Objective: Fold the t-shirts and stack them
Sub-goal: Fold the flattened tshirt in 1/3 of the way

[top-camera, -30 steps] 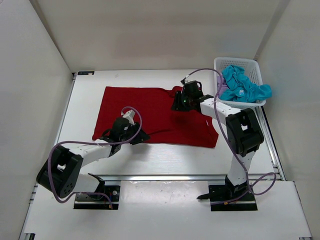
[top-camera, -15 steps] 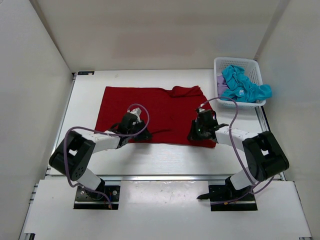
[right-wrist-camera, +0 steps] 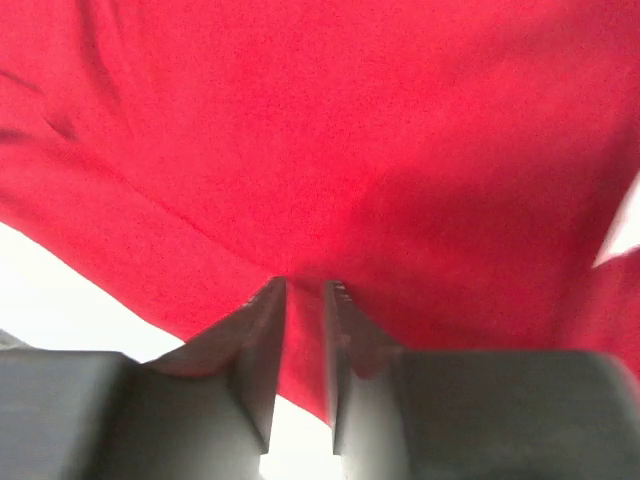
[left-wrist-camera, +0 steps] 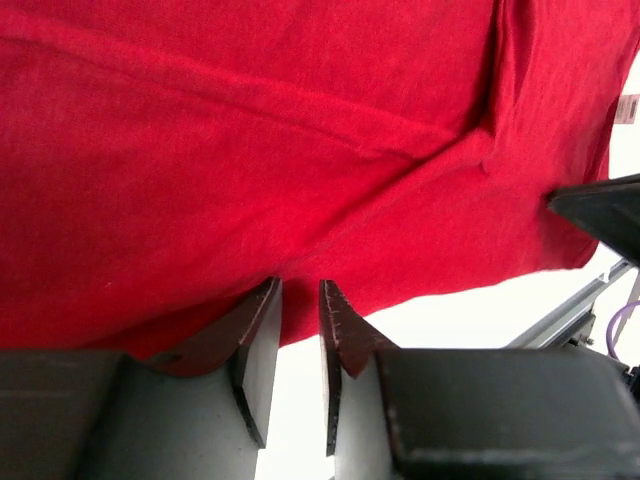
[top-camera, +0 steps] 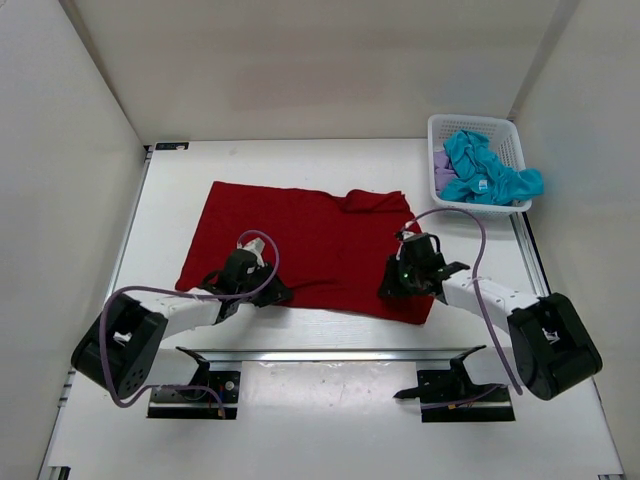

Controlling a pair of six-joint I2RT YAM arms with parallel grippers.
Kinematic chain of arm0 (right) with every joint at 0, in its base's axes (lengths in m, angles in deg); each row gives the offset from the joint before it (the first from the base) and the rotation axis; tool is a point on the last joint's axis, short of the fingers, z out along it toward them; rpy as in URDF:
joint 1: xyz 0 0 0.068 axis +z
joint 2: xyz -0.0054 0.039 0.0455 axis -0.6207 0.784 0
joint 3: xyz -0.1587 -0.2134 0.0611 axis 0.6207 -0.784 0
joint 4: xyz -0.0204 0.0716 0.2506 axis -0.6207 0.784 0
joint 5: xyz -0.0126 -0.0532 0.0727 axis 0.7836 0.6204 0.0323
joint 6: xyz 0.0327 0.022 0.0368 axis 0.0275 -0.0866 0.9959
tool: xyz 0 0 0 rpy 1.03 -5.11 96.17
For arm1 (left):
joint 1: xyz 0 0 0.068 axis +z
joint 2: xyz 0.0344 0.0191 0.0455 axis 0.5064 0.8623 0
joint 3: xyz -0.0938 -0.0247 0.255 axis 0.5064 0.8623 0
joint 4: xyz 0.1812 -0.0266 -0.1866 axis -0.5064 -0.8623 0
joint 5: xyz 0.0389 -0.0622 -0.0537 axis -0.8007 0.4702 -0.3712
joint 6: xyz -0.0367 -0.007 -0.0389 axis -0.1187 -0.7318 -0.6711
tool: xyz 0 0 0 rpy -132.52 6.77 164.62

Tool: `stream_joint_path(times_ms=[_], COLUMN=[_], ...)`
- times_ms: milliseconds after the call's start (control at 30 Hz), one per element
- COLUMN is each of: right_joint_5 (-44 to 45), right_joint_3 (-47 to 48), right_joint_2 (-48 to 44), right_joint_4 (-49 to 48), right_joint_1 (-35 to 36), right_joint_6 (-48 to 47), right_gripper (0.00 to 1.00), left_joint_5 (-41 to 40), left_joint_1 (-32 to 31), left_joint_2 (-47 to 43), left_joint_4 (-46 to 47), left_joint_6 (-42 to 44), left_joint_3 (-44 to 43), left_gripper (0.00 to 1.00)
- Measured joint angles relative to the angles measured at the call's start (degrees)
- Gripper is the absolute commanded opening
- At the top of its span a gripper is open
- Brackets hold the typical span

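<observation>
The dark red t-shirt [top-camera: 300, 235] lies spread on the white table, with a sleeve bunched at its far right. My left gripper [top-camera: 268, 293] is part open at its near hem left of centre, and the cloth shows at the fingertips in the left wrist view [left-wrist-camera: 300, 288]. My right gripper [top-camera: 390, 288] is slightly open and opening at the near hem towards the right, with red cloth between the fingers in the right wrist view [right-wrist-camera: 305, 290]. The teal blue t-shirt [top-camera: 482, 172] and the lavender t-shirt [top-camera: 440, 160] lie crumpled in the basket.
The white lattice basket [top-camera: 512, 135] stands at the table's far right corner. White walls close in the left, back and right. A metal rail [top-camera: 330, 353] runs along the table's near edge, close to the shirt's hem.
</observation>
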Motion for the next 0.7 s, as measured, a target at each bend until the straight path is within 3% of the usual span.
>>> stream_joint_path(times_ms=[100, 167, 267, 400, 500, 700], right_joint_5=[-1.84, -2.60, -2.60, -0.22, 2.78, 10.25], right_joint_3=[4.24, 10.16, 21.53, 38.21, 47.60, 62.05], right_joint_2=[0.20, 2.14, 8.92, 23.08, 32.59, 47.39], right_joint_4=[3.02, 3.34, 1.79, -0.39, 0.28, 9.05], right_joint_1=[-3.37, -6.62, -10.10, -12.98, -13.86, -14.40], right_joint_6=[-0.96, -1.40, -2.16, -4.00, -5.73, -9.38], right_gripper=[0.28, 0.14, 0.01, 0.00, 0.09, 0.34], left_joint_5=[-0.07, -0.09, -0.09, 0.66, 1.42, 2.69], left_joint_1=[0.24, 0.83, 2.99, 7.32, 10.21, 11.61], left_joint_2=[-1.55, -1.44, -0.90, 0.35, 0.50, 0.98], left_joint_4=[-4.98, -7.89, -8.94, -6.14, -5.07, -5.46], left_joint_6=[-0.13, 0.22, 0.90, 1.25, 1.20, 1.44], left_joint_3=[-1.62, -5.07, -12.76, -19.43, -19.10, -15.13], left_gripper=[0.40, 0.40, 0.40, 0.37, 0.37, 0.37])
